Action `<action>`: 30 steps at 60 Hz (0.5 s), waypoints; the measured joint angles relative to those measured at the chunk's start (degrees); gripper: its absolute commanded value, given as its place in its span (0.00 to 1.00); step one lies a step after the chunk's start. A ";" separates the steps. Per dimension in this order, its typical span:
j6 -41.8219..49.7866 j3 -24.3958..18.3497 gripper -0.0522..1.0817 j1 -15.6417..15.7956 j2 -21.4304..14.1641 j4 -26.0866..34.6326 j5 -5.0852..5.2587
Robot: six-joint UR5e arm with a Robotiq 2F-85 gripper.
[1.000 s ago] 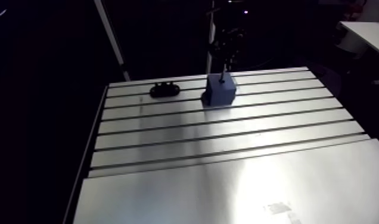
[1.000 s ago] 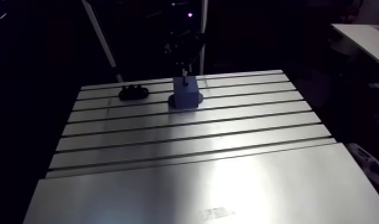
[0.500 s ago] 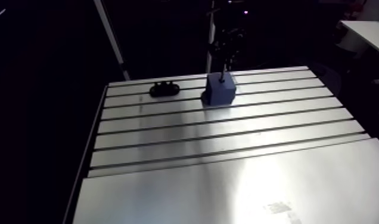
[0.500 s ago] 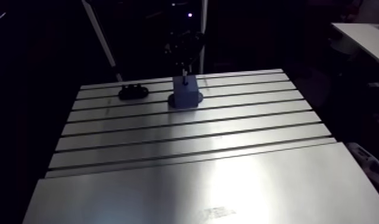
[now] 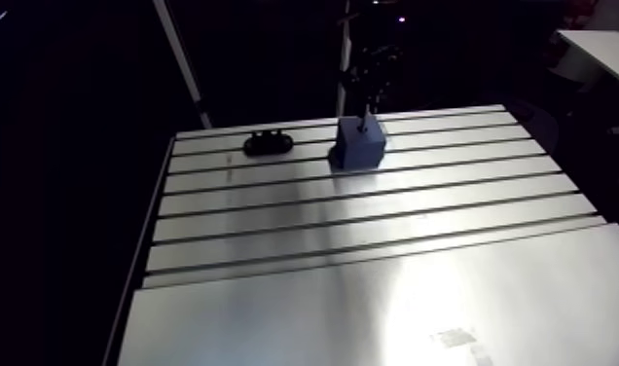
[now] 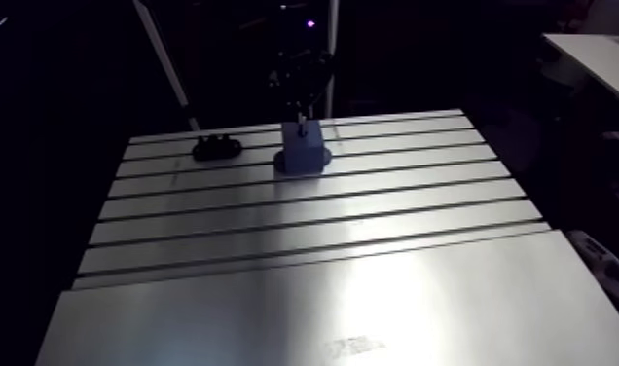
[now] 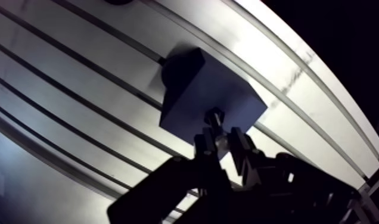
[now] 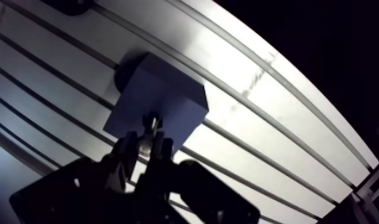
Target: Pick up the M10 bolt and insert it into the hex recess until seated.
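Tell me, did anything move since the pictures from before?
Nothing visibly changed. The whole arm view slid a little, but that is the camera moving, not the things. The tool is still shut on the M10 bolt, which points down over the top of the blue block. The block and the small black part sit where they were on the table.

One bolt [image 7: 214,117], one blue block [image 7: 195,89], one black part [image 5: 269,144].
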 measured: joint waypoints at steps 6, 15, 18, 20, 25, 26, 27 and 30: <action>0.02 0.01 0.78 0.05 0.08 -0.02 0.00; 0.09 0.00 0.78 0.13 0.13 -0.05 0.00; 0.10 0.00 0.78 0.15 0.15 -0.05 0.00; 0.12 -0.01 0.78 0.16 0.16 -0.05 -0.01; 0.12 -0.02 0.78 0.15 0.19 -0.06 -0.01; 0.12 -0.02 0.78 0.14 0.20 -0.06 -0.02; 0.11 -0.02 0.78 0.14 0.20 -0.06 -0.02; 0.11 -0.03 0.78 0.11 0.22 -0.07 -0.03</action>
